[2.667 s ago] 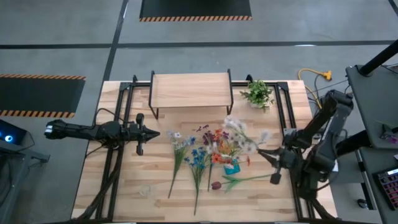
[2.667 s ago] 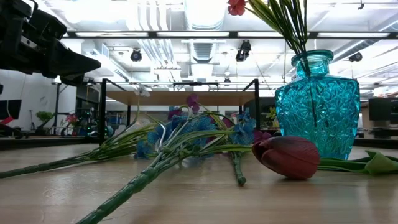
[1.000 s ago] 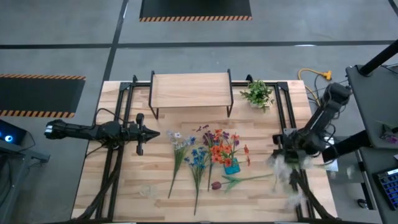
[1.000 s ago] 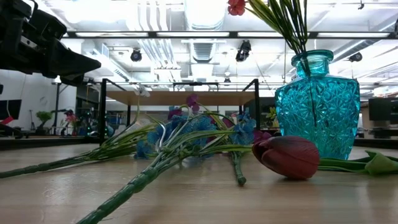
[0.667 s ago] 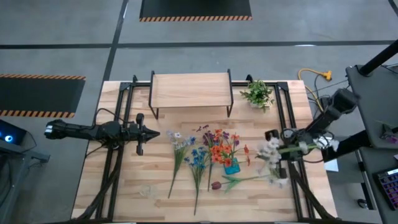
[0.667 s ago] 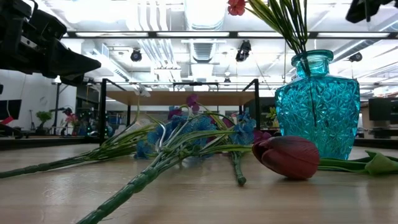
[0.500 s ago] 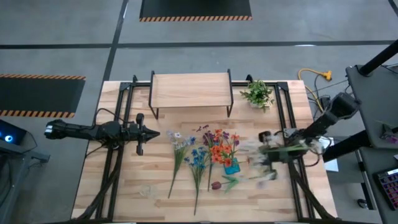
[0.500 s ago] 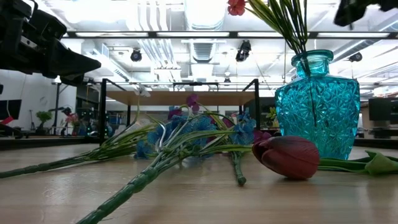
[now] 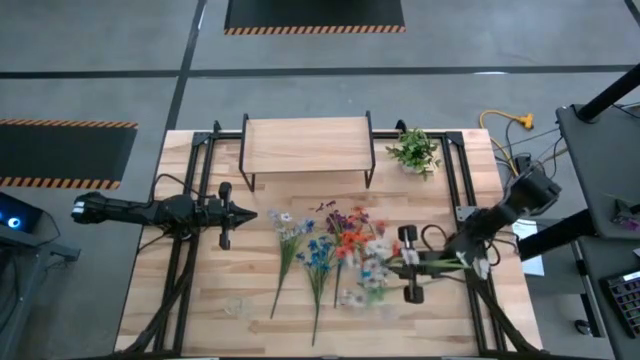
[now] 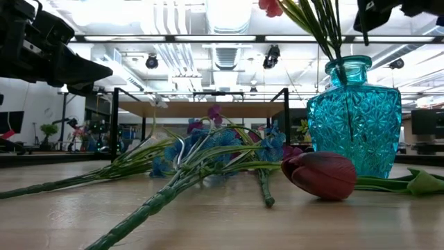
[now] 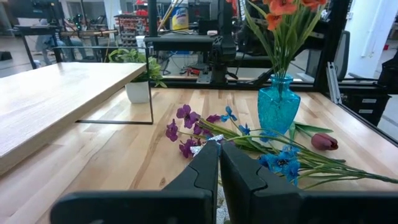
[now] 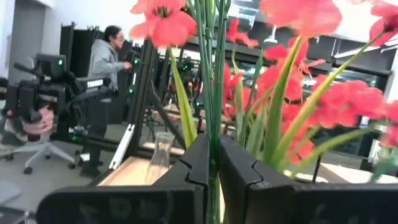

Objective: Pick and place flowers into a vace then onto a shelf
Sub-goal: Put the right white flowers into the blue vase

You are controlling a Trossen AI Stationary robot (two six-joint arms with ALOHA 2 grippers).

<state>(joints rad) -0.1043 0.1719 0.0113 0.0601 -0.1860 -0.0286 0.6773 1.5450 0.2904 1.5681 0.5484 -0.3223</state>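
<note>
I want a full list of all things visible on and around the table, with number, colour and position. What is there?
table: one, light wood, under everything
shelf: one, wood top with black legs, table's far edge
vase: one, turquoise glass, right of centre
orange-red flowers: several, standing in the vase
loose flowers: several, blue, white and purple, lying at the centre
bud: one, dark red, lying beside the vase
leafy plant: one, green, right of the shelf
glass flask: one, clear, near the table edge
person: one, grey top, in the room behind
left claw: shut, empty, over the table's left
right claw: shut on white flowers, by the vase
</note>
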